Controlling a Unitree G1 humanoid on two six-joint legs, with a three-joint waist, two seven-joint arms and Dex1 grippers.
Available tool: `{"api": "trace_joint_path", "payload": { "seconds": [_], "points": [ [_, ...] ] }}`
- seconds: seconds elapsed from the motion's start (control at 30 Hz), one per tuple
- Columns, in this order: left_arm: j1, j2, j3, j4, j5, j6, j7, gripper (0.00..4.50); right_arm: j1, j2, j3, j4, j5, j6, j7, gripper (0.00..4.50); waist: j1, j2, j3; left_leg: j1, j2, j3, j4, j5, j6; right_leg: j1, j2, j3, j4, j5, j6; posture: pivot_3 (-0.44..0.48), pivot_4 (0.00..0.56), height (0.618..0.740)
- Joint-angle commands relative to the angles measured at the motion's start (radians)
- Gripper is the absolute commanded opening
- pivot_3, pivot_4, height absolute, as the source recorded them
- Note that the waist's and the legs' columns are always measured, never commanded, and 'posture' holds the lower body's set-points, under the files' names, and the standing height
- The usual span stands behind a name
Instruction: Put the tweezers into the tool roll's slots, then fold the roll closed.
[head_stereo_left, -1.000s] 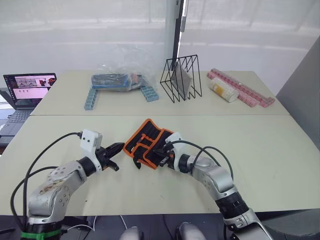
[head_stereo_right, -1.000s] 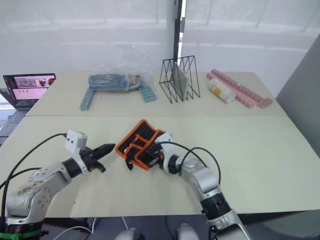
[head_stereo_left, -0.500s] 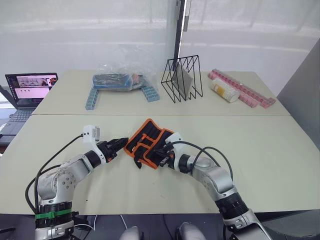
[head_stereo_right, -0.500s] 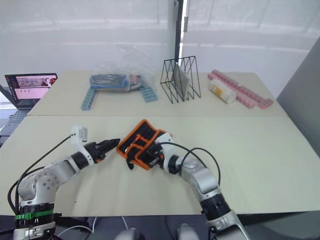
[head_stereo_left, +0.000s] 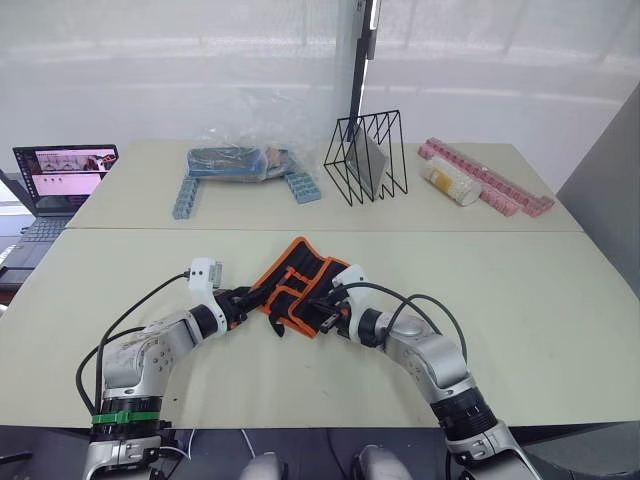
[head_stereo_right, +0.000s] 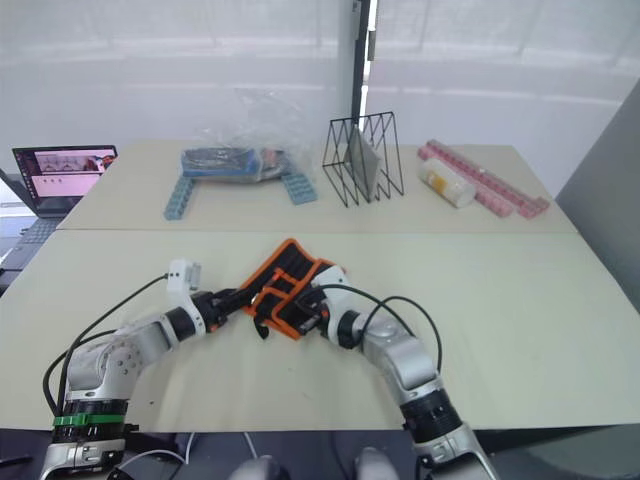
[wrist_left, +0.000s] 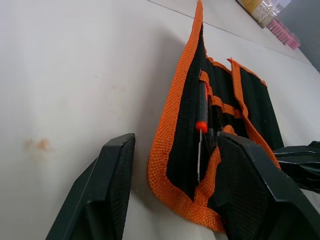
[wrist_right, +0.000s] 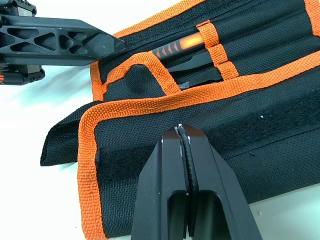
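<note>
The tool roll (head_stereo_left: 297, 282), black fabric with orange trim, lies partly folded at the middle of the near table. My left gripper (wrist_left: 175, 141) is open, and the roll's left orange edge lies between its fingers (wrist_left: 111, 195). In the head view this gripper (head_stereo_left: 248, 297) sits at the roll's left side. My right gripper (wrist_right: 182, 130) is shut, its tips resting on the folded flap by the orange trim, at the roll's near right side (head_stereo_left: 322, 314). Slim black tweezers (wrist_right: 200, 74) lie tucked in the slots (wrist_right: 216, 52), beside an orange-handled tool (wrist_right: 177, 48).
On the far table stand a clear plastic bag with dark contents (head_stereo_left: 236, 160), two blue brick strips (head_stereo_left: 184, 200), a black wire rack (head_stereo_left: 365, 158), a cylinder container (head_stereo_left: 447, 181) and pink strips (head_stereo_left: 487, 177). A laptop (head_stereo_left: 60, 177) sits at far left.
My left gripper has moved down to the roll, and its open fingers now straddle the roll's left edge. The right gripper has stayed on the flap.
</note>
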Motion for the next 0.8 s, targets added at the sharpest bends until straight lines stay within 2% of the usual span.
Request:
{"api": "trace_joint_path", "payload": {
  "seconds": [0.03,0.2,0.53,0.8],
  "points": [
    [-0.023,-0.002,0.025,-0.013,-0.016,-0.018,-0.012,1.61,0.03,-0.007,0.006,0.029,-0.028,0.048,-0.02,0.0,0.0,0.0,0.0,0.0,0.0,0.0,0.0,0.0,0.0,0.0,0.0,0.0,0.0,0.0,0.0,0.0,0.15,0.725],
    [-0.05,-0.019,0.017,0.033,0.003,-0.028,-0.003,0.02,0.036,-0.003,0.009,0.023,-0.03,0.051,-0.015,0.0,0.002,0.0,0.0,0.0,0.0,0.0,0.0,0.0,0.0,0.0,0.0,0.0,0.0,0.0,0.0,0.0,0.15,0.725],
    [-0.079,-0.028,-0.002,0.044,0.023,-0.052,-0.036,0.02,0.043,0.004,0.017,0.014,-0.036,0.06,-0.01,0.0,0.002,0.0,0.0,0.0,0.0,-0.001,0.0,0.0,0.0,0.0,0.0,-0.001,-0.001,0.0,0.0,0.0,0.15,0.725],
    [-0.014,0.019,-0.077,-0.164,0.004,-0.058,-0.163,0.02,0.037,0.001,0.02,0.019,-0.061,0.07,-0.023,0.0,0.002,0.0,0.0,-0.001,0.0,-0.001,-0.001,0.0,0.0,0.0,-0.001,0.0,-0.001,0.0,0.0,0.0,0.15,0.725]
  ]
}}
